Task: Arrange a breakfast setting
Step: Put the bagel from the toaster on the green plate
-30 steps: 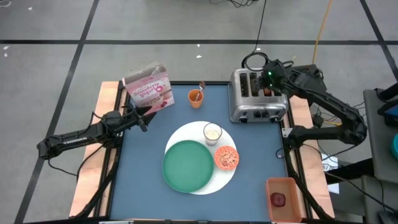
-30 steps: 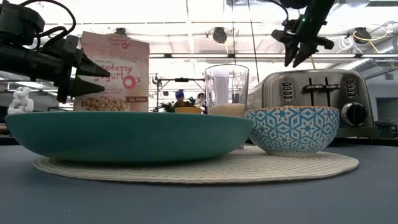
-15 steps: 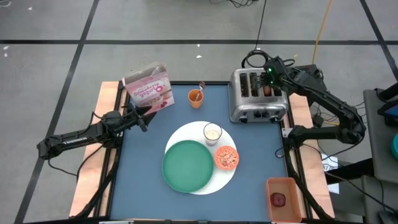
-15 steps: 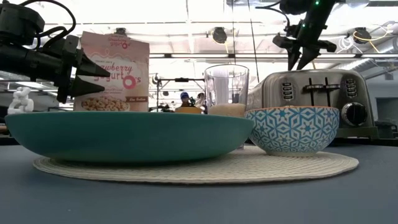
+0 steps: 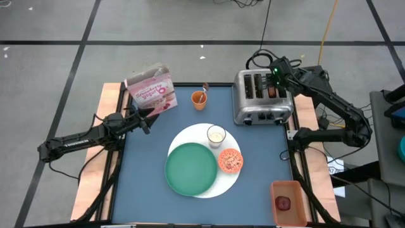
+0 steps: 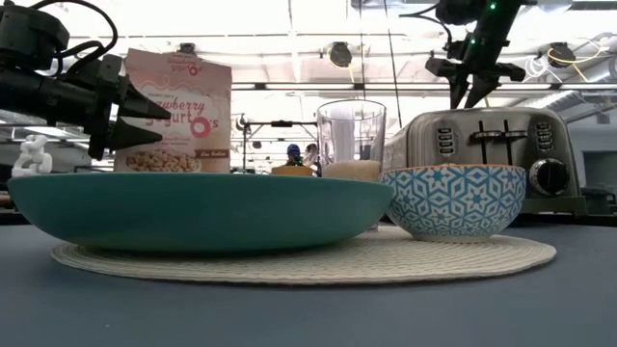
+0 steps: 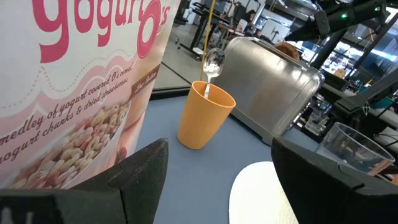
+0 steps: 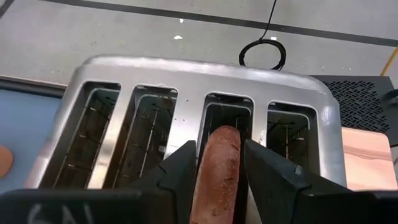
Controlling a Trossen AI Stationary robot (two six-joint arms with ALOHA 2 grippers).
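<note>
On the blue table a white round placemat carries the green plate. In the silver toaster, a brown bagel half sits below the parted right gripper. The left gripper is parted, empty, beside the cereal box.

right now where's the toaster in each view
high view: toaster at the table's far right, right gripper over its slots.
low view: toaster at right, behind the patterned bowl.
left wrist view: toaster beyond the orange cup.
right wrist view: toaster fills the frame, bagel in a slot.
shared landmark: the orange cup, holding a spoon.
</note>
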